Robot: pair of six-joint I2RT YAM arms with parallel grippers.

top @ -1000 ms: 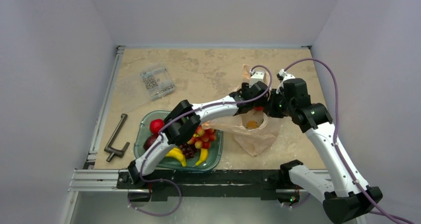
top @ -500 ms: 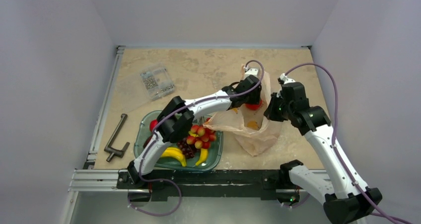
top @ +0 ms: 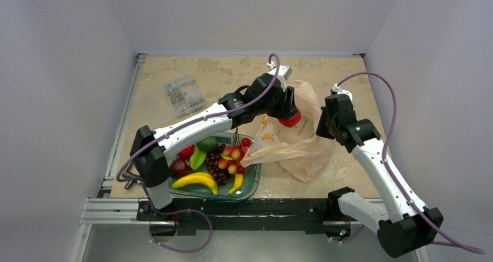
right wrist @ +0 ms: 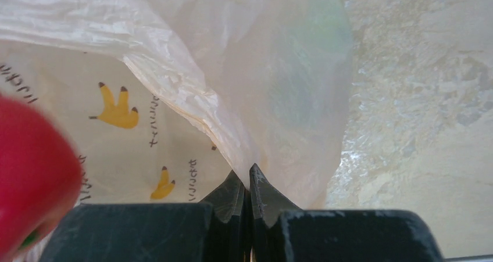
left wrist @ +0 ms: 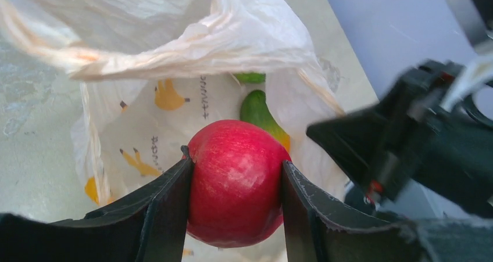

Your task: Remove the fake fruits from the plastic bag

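Note:
My left gripper (top: 289, 115) is shut on a red ball fruit (top: 290, 119) and holds it above the mouth of the peach-pink plastic bag (top: 302, 151). In the left wrist view the red ball (left wrist: 235, 180) sits between my fingers (left wrist: 163, 210), with a green-orange piece (left wrist: 260, 112) lying inside the bag (left wrist: 174, 35) below. My right gripper (top: 321, 125) is shut on the bag's right edge; the right wrist view shows its fingertips (right wrist: 258, 189) pinching the thin bag wall (right wrist: 244, 99). A red-and-yellow berry bunch (top: 234, 155) lies in the teal tray (top: 251, 183).
The tray also holds two bananas (top: 195, 180), a dark grape bunch (top: 216, 168), green pieces (top: 203, 147) and red fruits (top: 185, 153). A clear box of small parts (top: 184, 96) sits at the back left. A dark metal clamp (top: 135, 162) lies by the left rail.
My left gripper has risen out of the bag with the red ball and swung left and back. The right gripper kept its hold on the bag's edge while the bag's front sagged flatter.

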